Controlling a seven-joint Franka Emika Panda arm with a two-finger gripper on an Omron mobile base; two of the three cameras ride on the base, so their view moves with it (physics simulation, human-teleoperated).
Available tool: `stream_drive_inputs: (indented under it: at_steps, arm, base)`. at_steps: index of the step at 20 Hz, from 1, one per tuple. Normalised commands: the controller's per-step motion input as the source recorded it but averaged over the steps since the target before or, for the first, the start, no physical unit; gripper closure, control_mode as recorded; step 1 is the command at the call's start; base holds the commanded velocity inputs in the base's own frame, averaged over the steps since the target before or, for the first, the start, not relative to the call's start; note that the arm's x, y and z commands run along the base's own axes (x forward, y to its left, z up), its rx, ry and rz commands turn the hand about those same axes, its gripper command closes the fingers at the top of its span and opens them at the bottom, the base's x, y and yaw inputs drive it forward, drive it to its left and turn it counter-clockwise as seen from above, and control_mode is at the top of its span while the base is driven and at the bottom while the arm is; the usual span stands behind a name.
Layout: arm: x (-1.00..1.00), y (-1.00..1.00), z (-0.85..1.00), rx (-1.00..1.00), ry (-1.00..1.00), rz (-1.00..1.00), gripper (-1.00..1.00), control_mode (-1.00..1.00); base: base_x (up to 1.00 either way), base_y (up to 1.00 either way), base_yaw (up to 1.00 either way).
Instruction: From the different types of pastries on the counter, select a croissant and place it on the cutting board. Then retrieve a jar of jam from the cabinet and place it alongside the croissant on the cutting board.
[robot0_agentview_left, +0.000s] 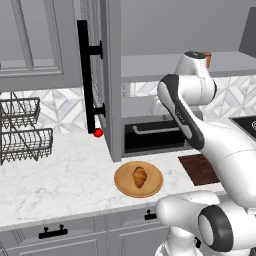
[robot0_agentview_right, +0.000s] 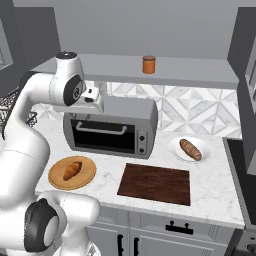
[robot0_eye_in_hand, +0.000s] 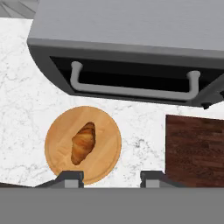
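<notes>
In the left base view the croissant (robot0_agentview_left: 139, 177) lies on a round tan wooden board (robot0_agentview_left: 123, 181) near the front of the marble counter (robot0_agentview_left: 60, 180), with a corner of the dark cutting board (robot0_agentview_left: 198, 167) showing to its right, partly hidden by the white arm. The cabinet (robot0_agentview_left: 111, 75) door stands open above, its black bar handle (robot0_agentview_left: 86, 75) facing the camera, and a wire rack (robot0_agentview_left: 22, 131) sits at the far left. In the right base view the gripper (robot0_agentview_right: 94, 96) hangs high in front of the toaster oven (robot0_agentview_right: 111, 127), holding nothing. The jar of jam (robot0_agentview_right: 148, 64) stands on the cabinet shelf; the bare cutting board lies between the round board and a white plate (robot0_agentview_right: 175, 148) carrying the long loaf-shaped pastry (robot0_agentview_right: 190, 149). In the hand view the fingertips (robot0_eye_in_hand: 70, 179) stand wide apart, empty, above the croissant and round board.
</notes>
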Motion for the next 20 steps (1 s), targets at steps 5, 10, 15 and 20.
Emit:
stream_drive_inputs:
  at_steps: [5,10,15,20]
  arm:
    - [-0.22,0.06,-0.07,0.0,0.0,0.0,-1.0,-1.0]
    - [-0.43,0.25,-0.23,0.0,-0.01,0.0,-1.0,-1.0]
    - [-0.43,0.23,-0.15,0.0,-0.02,0.0,-1.0,-1.0]
    - [-0.47,0.26,-0.51,-0.01,-0.04,0.0,-1.0,-1.0]
  base:
    - [0.0,0.0,0.0]
    - [0.0,0.0,0.0]
    - [0.0,0.0,0.0]
    - [0.0,0.0,0.0]
